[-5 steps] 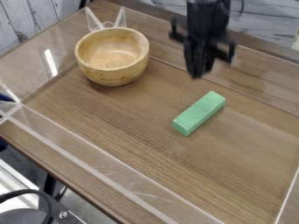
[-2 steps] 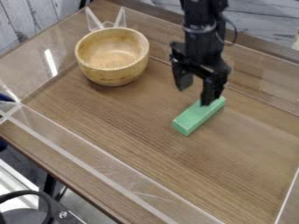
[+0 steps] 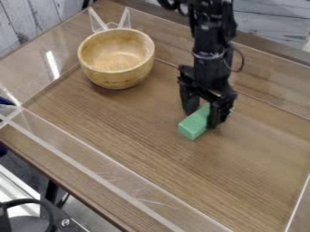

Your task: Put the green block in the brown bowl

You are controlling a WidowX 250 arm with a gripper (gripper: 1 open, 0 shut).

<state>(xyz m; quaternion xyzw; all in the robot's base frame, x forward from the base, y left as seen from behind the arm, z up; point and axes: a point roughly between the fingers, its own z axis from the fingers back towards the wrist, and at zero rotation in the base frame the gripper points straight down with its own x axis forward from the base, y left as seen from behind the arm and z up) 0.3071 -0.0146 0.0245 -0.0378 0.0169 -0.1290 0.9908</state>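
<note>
The claw [image 3: 206, 112] has dropped, fingers spread apart, to straddle the green block [image 3: 193, 127] on the table [image 3: 109, 145]; grasp imminent, brown bowl [image 3: 116, 57] waits at ten o'clock.

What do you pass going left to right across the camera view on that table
Brown bowl → green block, with the open tool straddling its far end. The block and tool overlap, so their order relative to each other is unclear.
</note>
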